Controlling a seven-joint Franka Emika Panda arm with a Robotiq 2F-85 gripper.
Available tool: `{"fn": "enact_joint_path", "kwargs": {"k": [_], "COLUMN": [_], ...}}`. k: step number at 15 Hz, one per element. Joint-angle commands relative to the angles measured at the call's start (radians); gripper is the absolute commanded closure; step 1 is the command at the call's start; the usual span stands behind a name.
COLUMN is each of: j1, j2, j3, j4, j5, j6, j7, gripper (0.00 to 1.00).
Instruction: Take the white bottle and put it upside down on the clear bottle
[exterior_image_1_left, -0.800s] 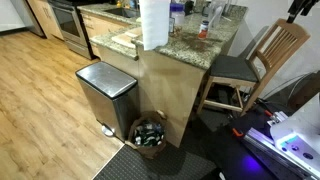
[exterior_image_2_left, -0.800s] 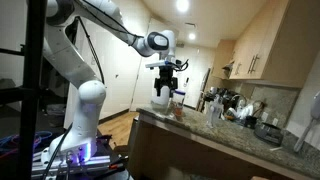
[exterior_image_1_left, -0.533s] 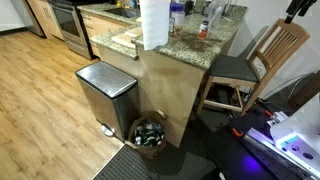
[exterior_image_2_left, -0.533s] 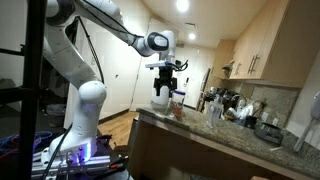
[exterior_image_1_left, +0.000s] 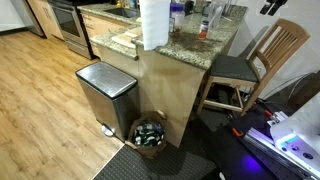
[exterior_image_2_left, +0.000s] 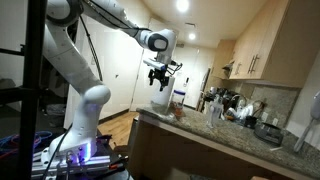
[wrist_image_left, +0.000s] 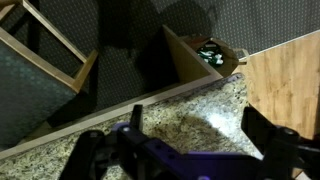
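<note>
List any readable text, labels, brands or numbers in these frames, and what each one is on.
None is legible in any view.
Small bottles on the speckled granite counter: any labels are too small and blurred to read.
Green items in the round wicker basket: too blurred to read.
Brushed steel pedal bin: no marking visible.
Tall white paper towel roll: plain, no print visible.

Bottle (exterior_image_2_left: 160, 101) on counter (exterior_image_1_left: 190, 48), bin (exterior_image_1_left: 105, 92) before counter, basket (exterior_image_1_left: 150, 133) beside bin, chair (exterior_image_1_left: 258, 62) alongside.
</note>
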Motion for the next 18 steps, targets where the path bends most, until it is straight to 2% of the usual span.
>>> {"fn": "enact_joint_path", "kwargs": {"k": [1,4,7,10,11,14,18], "j1": [-0.014,-0.032,0.017,0.053,0.049,0.020,0.032], "j2": [0.003,0.001,-0.015,-0.023,-0.021,-0.014,-0.003], "j3": [0.011,0.028,-0.005,-0.033,-0.029,-0.008,-0.010], "j4": [0.003,0.003,-0.033,-0.065,-0.066,-0.060,-0.047], "j5": [0.008,-0.021,0.004,0.079,0.090,0.091,0.091], "j6": [-0.003,-0.001,0.201,0.357,0.361,0.279,0.305], "j7": [-0.007,0.013,-0.088,-0.124,-0.109,-0.051,-0.066], "gripper": [0.00,0.00,0.00,0.00,0.00,0.00,0.00]}}
